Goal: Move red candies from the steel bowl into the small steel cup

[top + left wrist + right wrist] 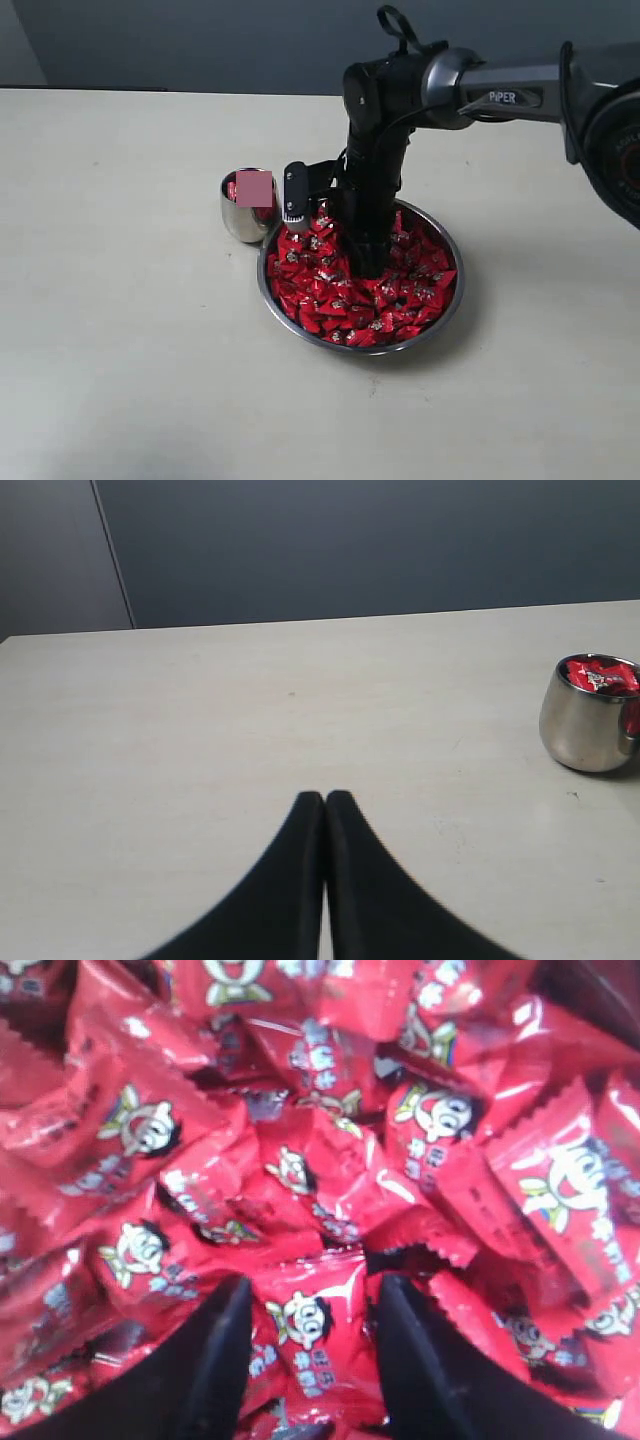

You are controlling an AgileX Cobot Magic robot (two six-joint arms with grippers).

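While the exterior view takes in the whole wide, shallow, shiny steel bowl (372, 350) heaped with small red-wrapped candies (400, 300), the right wrist view shows the right claw (312, 1295) at work in that bowl. Its jaws stand partly apart with one red cartoon-printed candy (310, 1325) lying between them, the wrapper's edges against both fingers (whether it is truly pinched, I cannot tell). The exterior view has this claw (365, 262) sunk into the middle of the bowl's pile. The small rounded steel cup (238, 222) stands just beside the bowl's rim, a few candies inside. Only the left wrist view shows the left claw (325, 798), pressed closed and empty over the pale worktop (120, 330), with the cup (585, 730) nearby.
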